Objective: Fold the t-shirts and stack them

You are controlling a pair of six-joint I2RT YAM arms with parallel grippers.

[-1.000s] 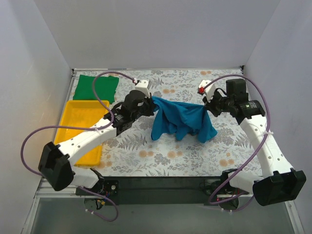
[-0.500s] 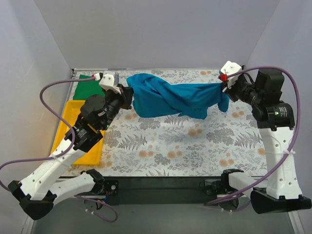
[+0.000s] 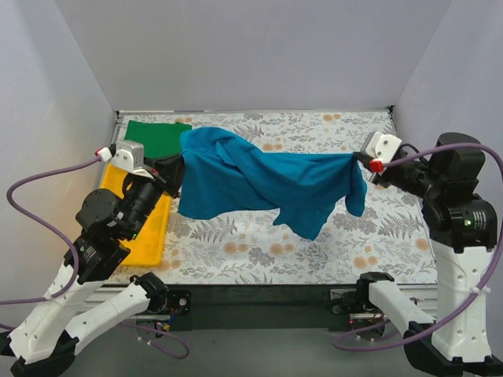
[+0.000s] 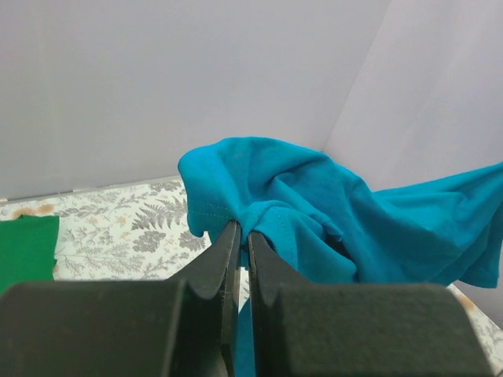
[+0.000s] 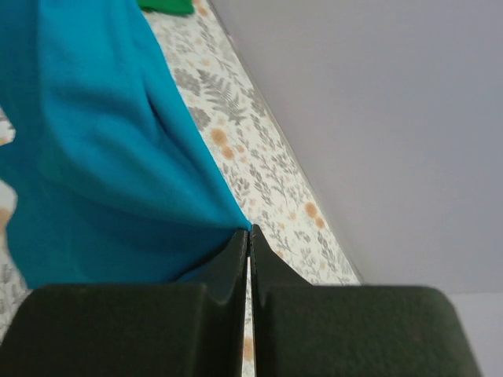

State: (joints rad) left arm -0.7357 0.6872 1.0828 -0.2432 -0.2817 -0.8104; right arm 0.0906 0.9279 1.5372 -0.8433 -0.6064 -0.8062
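The teal-blue t-shirt hangs stretched in the air between both arms, sagging toward the table in the middle. My left gripper is shut on its left edge; the wrist view shows the cloth pinched between the jaws of the left gripper. My right gripper is shut on the shirt's right edge, where the fabric comes to a point at the right gripper's tips. The green t-shirt lies folded flat at the back left corner and also shows in the left wrist view.
A yellow plastic tray sits on the left side of the floral table cover, partly hidden under the left arm. Grey walls close in the back and both sides. Purple cables loop off both arms.
Both arms have pulled apart and lifted, spreading the bunched teal shirt wide between them. The left gripper now hangs over the tray's far end.
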